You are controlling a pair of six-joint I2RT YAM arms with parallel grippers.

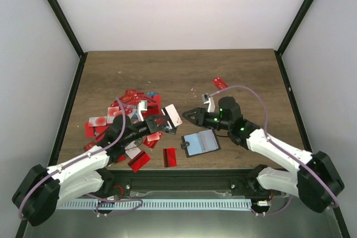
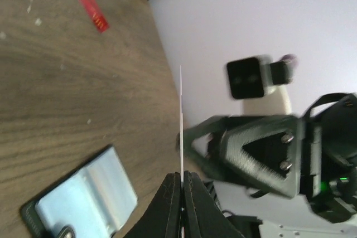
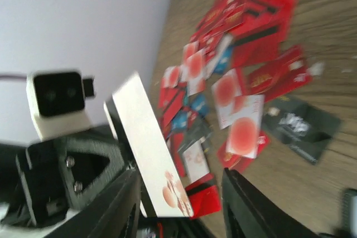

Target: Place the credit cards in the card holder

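1. Cards, from the top camera: the credit cards (image 1: 129, 120) lie heaped, mostly red, toward 9 o'clock on the table (image 1: 178, 71), with a stray red card (image 1: 219, 83) alone at 1 o'clock. The card holder (image 1: 201, 143) lies opened flat at 6 o'clock, near the front edge. At 11 o'clock of it, the left end effector (image 1: 165, 120) is clenched on a pale card (image 1: 173, 115) held off the table. The right end effector (image 1: 188, 116) faces it from just beside.
2. Left wrist camera: the pale card shows edge-on, a thin straight line rising toward 12 o'clock from the pinched fingers (image 2: 170, 196). No bend is visible, so it is probably stiff, thin and very light. The holder sits at 7 o'clock, pale inner pockets up.
3. Right wrist camera: the right jaws stand apart, released, with the card's lower corner between them, nearer the 9 o'clock finger; contact cannot be told. A black card (image 3: 301, 124) lies flat at 3 o'clock.
4. Handling, as a judgement: the glossy plastic is likely slippery, so pinch both faces flat near one short edge, leaving the opposite edge free to lead into a pocket. The holder looks light and may skid when pushed, so it may need pinning.
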